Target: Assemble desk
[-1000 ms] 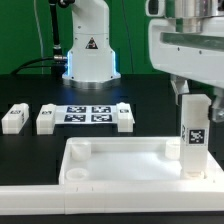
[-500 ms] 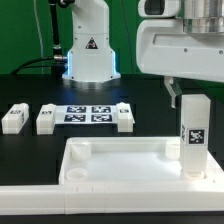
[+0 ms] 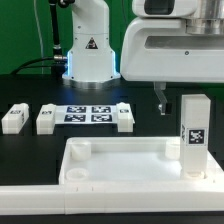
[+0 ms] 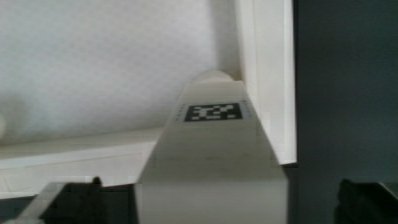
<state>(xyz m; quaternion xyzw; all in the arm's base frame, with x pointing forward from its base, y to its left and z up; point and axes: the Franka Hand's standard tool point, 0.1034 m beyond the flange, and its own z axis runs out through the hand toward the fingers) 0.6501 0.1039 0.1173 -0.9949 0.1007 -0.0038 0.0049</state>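
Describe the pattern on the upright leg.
Black-and-white square marker tag on the white leg; the wrist view shows it best.

Arm (image 3: 175,45) turned its gripper nearly on the spot, its white housing filled more of the exterior view, dark finger (image 3: 160,98) drew away from the leg (image 3: 194,130), ended apart on leg's left.

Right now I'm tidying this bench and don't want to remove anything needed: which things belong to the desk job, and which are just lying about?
Job: desk top; upright leg standing at its corner; three loose legs; open fingers above.
Just there: marker board; arm's base.
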